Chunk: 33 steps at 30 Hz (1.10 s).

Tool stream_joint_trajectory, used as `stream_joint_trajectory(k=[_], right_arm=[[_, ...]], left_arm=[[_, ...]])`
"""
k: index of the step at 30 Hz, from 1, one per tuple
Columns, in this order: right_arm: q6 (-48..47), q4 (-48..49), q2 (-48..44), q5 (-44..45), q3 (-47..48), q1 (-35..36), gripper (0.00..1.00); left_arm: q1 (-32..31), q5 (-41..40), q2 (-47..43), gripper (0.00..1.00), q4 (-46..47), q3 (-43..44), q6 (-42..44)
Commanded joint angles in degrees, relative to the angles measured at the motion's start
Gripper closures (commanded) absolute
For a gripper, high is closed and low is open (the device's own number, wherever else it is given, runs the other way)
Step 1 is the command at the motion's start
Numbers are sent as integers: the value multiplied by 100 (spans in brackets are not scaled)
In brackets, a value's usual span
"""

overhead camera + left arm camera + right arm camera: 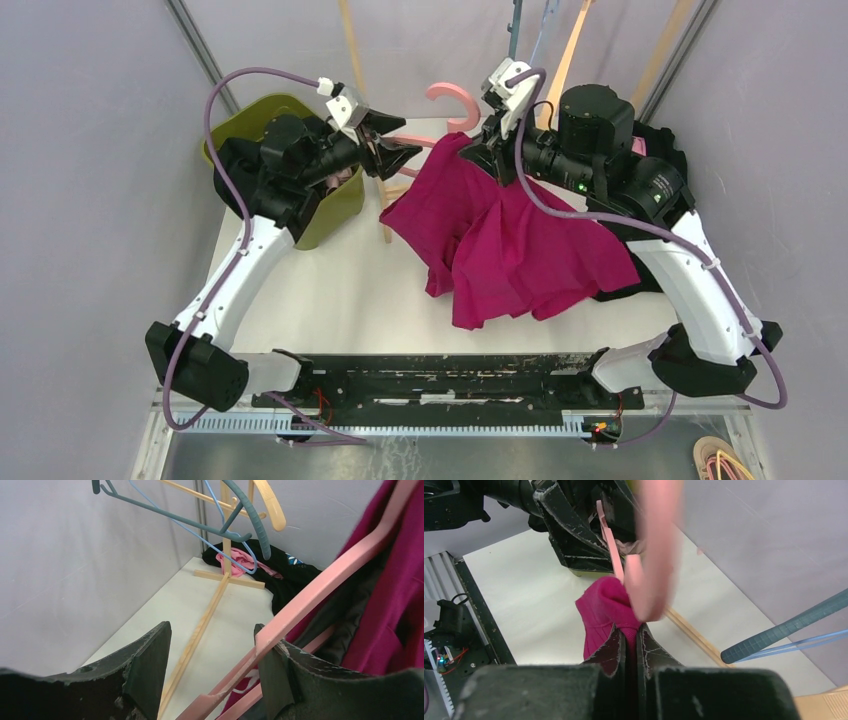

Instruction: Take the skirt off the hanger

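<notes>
1. Left gripper (212,632) is up at the left end of the pink hanger (320,592). Its fingers stand apart, and the hanger's arm runs between them, resting against one finger.
2. Right gripper (630,630) has its fingers pressed together on a fold of the magenta skirt (520,240), just under the hanger's hook.
3. The skirt hangs from the hanger at the far middle. Its hem hangs in the air above the table (330,300) toward the near right.
4. A green bin (335,210) sits far left.
</notes>
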Motion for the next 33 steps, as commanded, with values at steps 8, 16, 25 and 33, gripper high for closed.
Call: stream_joint_trajectory(k=[8,16,25,33], right_arm=[[-98,925,-185,273,-651,-20,93],[-524,-566,-94,672,-169,-19,53],[-986,-936,-345,1598,-275,-29,45],[-1052,-1089,-443,1714,-390,-94,33]], left_arm=[[-74,24,22,97,140,772,-128],[-74,19,-6,97,132,806,-144],[-74,-24,-42,97,-196,938,137],[-70,-58,1,97,-252,912,212]])
